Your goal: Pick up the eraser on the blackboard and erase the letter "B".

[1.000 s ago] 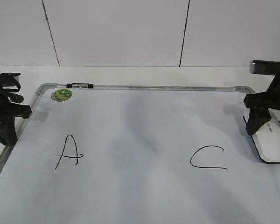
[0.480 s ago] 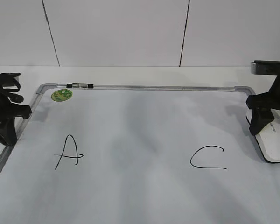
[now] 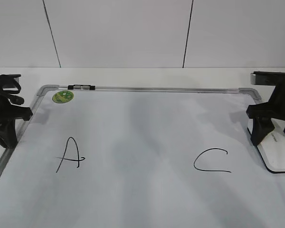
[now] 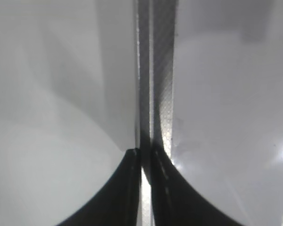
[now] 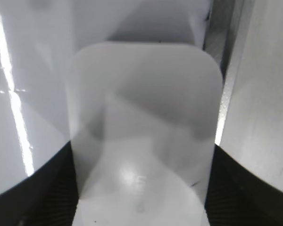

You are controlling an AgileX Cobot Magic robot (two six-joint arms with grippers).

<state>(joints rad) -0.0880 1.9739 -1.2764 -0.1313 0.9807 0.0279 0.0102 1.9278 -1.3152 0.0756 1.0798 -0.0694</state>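
The whiteboard (image 3: 147,118) lies flat on the table. No letter "B" shows; the board between the "A" (image 3: 69,155) and the "C" (image 3: 211,160) is bare white. The white eraser (image 3: 278,153) rests at the board's right edge. My right gripper (image 3: 268,130) is shut on the eraser; in the right wrist view the eraser (image 5: 141,108) fills the gap between the two black fingers (image 5: 141,188). My left gripper (image 3: 7,121) is shut at the board's left edge, over the silver frame (image 4: 153,70) in the left wrist view (image 4: 144,160).
A round green sticker (image 3: 62,96) sits in the board's far left corner. A small dark and silver clip (image 3: 80,87) lies on the far frame rail. A white wall stands behind the table.
My right gripper has shifted slightly toward the front along the board's right edge, with the eraser in it. The left arm has not moved.
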